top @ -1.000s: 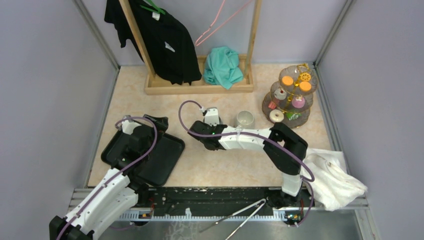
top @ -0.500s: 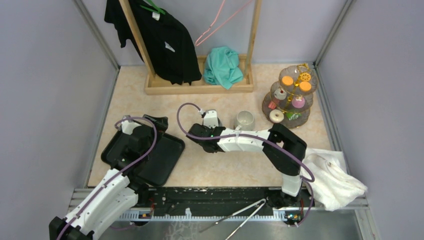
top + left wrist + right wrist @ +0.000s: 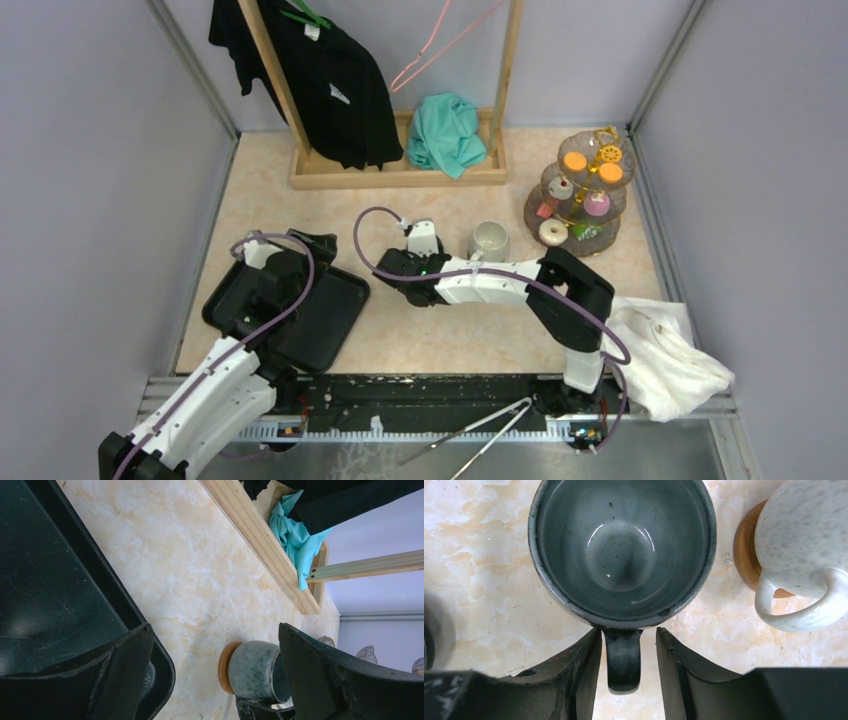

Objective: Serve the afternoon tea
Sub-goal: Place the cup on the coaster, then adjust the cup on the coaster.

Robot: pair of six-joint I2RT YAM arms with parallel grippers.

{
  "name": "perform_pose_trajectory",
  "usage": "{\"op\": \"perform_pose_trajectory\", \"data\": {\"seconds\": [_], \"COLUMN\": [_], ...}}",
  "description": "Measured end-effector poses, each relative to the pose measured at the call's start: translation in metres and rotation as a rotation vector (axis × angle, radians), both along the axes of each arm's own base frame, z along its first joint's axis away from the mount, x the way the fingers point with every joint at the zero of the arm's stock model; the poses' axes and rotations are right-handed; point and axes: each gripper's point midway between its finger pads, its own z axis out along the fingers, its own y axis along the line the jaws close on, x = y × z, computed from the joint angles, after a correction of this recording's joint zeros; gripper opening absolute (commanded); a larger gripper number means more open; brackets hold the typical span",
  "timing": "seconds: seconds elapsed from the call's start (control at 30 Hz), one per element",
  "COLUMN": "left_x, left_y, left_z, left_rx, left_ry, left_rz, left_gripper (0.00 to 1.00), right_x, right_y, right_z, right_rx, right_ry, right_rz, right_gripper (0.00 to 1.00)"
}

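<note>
The grey mug (image 3: pixel 621 545) stands upright on the table, and the left wrist view shows its wooden base (image 3: pixel 252 669). My right gripper (image 3: pixel 628 630) is open narrowly around its handle (image 3: pixel 623 660); the left finger touches it and the right finger stands a little off. In the top view the right wrist (image 3: pixel 405 268) hides the mug. My left gripper (image 3: pixel 214 630) is wide open and empty over the edge of the black tray (image 3: pixel 330 310). The three-tier glass stand (image 3: pixel 582 195) with orange discs (image 3: pixel 575 160) and a white doughnut (image 3: pixel 552 232) stands at the far right.
A white speckled mug (image 3: pixel 490 240) on a wooden base stands just right of the grey mug (image 3: pixel 804 545). A wooden rack (image 3: pixel 400 175) with black clothes and a teal cloth (image 3: pixel 445 130) is at the back. A white cloth (image 3: pixel 665 360) and metal tongs (image 3: pixel 480 435) lie near the arm bases.
My right wrist has shifted slightly to the left, towards the grey mug. The left arm has not moved.
</note>
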Motion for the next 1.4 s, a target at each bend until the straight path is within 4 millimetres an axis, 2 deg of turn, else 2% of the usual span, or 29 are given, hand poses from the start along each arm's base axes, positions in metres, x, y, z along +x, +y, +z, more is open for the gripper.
{"op": "perform_pose_trajectory", "data": {"seconds": [0.2,0.57,0.83,1.0,1.07,1.23,1.4], "left_x": [0.000,0.000,0.001,0.002,0.002,0.002,0.003], "left_y": [0.000,0.000,0.000,-0.001,-0.001,-0.001,-0.001], "left_z": [-0.002,-0.002,-0.010,-0.015,-0.015,-0.016,-0.016], "left_rx": [0.002,0.008,0.030,0.041,0.043,0.045,0.047], "left_ry": [0.006,0.007,0.033,0.049,0.052,0.054,0.053], "left_rz": [-0.001,-0.003,-0.006,-0.007,-0.007,-0.008,-0.009], "left_gripper": [0.99,0.99,0.99,0.99,0.99,0.99,0.99], "right_x": [-0.003,-0.005,-0.005,-0.004,-0.004,-0.005,-0.002], "right_y": [-0.003,-0.005,-0.030,-0.047,-0.051,-0.068,-0.097], "right_z": [0.014,0.054,0.082,0.100,0.101,0.090,0.067], "right_rx": [0.007,0.062,0.081,0.063,0.037,-0.024,-0.061], "right_ry": [-0.027,-0.088,-0.141,-0.184,-0.199,-0.203,-0.169], "right_rz": [-0.013,-0.088,-0.276,-0.413,-0.451,-0.499,-0.513], "right_gripper": [0.45,0.44,0.40,0.47,0.47,0.48,0.49]}}
